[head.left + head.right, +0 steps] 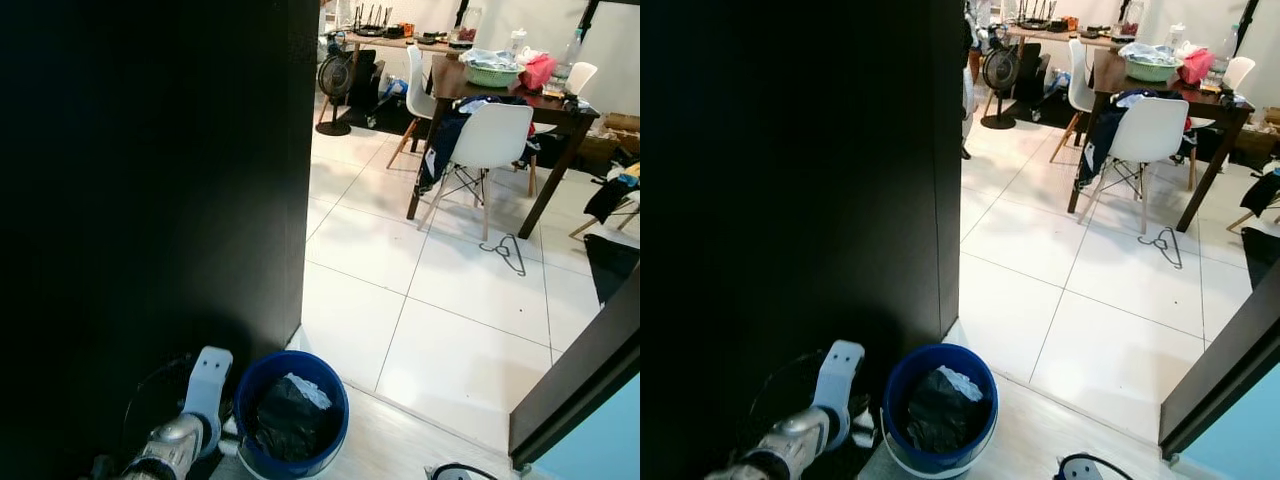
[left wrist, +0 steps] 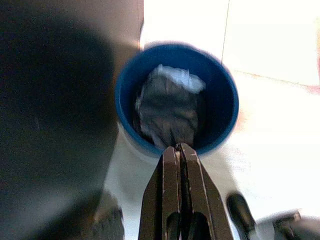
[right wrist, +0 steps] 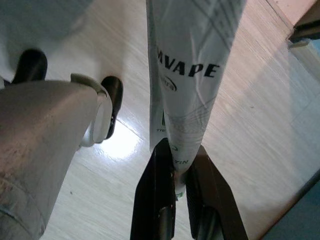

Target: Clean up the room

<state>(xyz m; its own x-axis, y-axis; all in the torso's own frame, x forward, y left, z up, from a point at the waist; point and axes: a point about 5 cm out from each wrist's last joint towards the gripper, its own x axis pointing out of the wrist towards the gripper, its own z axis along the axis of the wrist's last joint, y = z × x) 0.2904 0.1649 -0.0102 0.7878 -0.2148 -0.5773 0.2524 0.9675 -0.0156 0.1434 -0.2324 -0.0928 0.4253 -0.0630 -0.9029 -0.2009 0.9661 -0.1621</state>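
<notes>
A blue bucket (image 1: pixel 262 372) stands on the pale wood floor at the foot of a black wall. It holds a crumpled dark bag (image 1: pixel 285 420) with a white scrap on top. In the left wrist view my left gripper (image 2: pixel 179 146) is shut and empty, its tips just over the near rim of the bucket (image 2: pixel 227 107). My silver left arm (image 1: pixel 185 430) reaches in beside the bucket. In the right wrist view my right gripper (image 3: pixel 181 150) is shut on a white printed plastic packet (image 3: pixel 192 75), held low over the wood floor.
The black wall (image 1: pixel 150 200) blocks the left. White tiles lead to a dark dining table (image 1: pixel 520 100) with white chairs (image 1: pixel 490 140), clothes and a green basket. A wire hanger (image 1: pixel 510 252) lies on the tiles. A dark door edge (image 1: pixel 580 380) stands at right.
</notes>
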